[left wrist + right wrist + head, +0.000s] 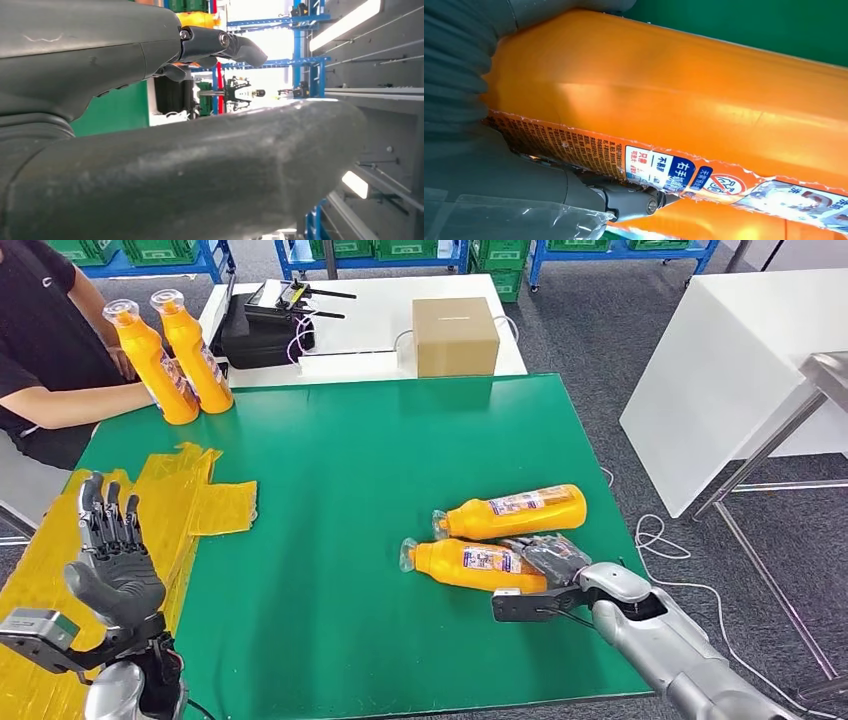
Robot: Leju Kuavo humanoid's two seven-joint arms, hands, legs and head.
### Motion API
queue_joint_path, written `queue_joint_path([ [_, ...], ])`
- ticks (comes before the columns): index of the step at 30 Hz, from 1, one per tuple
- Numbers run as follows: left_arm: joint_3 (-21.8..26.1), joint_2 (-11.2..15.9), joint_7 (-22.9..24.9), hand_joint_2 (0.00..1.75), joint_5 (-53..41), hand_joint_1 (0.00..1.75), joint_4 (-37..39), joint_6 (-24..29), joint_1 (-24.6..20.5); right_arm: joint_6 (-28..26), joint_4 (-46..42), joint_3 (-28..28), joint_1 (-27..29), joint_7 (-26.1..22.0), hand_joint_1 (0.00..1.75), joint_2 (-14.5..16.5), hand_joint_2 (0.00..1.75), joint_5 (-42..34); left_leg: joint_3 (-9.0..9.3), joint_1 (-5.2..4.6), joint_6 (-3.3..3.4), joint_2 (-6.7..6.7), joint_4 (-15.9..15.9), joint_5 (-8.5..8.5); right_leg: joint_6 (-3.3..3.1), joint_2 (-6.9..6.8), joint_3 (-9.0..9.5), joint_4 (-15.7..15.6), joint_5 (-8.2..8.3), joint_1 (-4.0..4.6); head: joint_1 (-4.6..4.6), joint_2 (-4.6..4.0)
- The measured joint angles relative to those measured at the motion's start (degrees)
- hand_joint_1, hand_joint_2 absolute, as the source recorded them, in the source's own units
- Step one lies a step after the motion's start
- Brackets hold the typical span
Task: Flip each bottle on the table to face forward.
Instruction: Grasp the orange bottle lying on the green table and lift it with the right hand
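Two orange bottles lie on their sides at the right of the green table (330,470), caps pointing left. The farther bottle (512,512) lies free with its label up. My right hand (556,560) grips the base end of the nearer bottle (468,565); the right wrist view has this bottle (674,95) close up, my thumb on one side, my fingers (626,200) under its label. My left hand (112,562) is raised over the table's left edge, fingers spread, holding nothing; its fingers (220,42) reach out in the left wrist view.
A person (45,350) at the back left has a forearm by two upright orange bottles (172,355). Yellow plastic sheets (190,502) cover the table's left side. Behind stand a cardboard box (455,335) and a black device (262,325); a white table (740,360) stands right.
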Motion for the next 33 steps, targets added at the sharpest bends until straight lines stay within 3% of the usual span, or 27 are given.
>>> queue_joint_path([
  [29, -0.14, 0.44, 0.03, 0.0, 0.05, 0.0, 0.36, 0.12, -1.1, -0.22, 3.39, 0.03, -1.86, -0.23, 1.75, 1.78, 1.75, -0.08, -0.14, 0.04, -0.09, 0.23, 0.03, 0.29, -0.18, 0.19, -0.18, -0.04, 0.37, 0.05, 0.01, 0.0],
  [33, -0.17, 0.28, 1.14, 1.75, 1.17, 0.0, 0.37, -0.78, -0.89, -0.5, 3.17, -0.18, -1.83, -1.22, 1.75, 2.29, 1.75, -1.1, -0.17, 0.06, -0.08, 0.22, 0.02, 0.29, -0.18, 0.18, -0.12, -0.03, 0.37, 0.03, 0.0, 0.0],
])
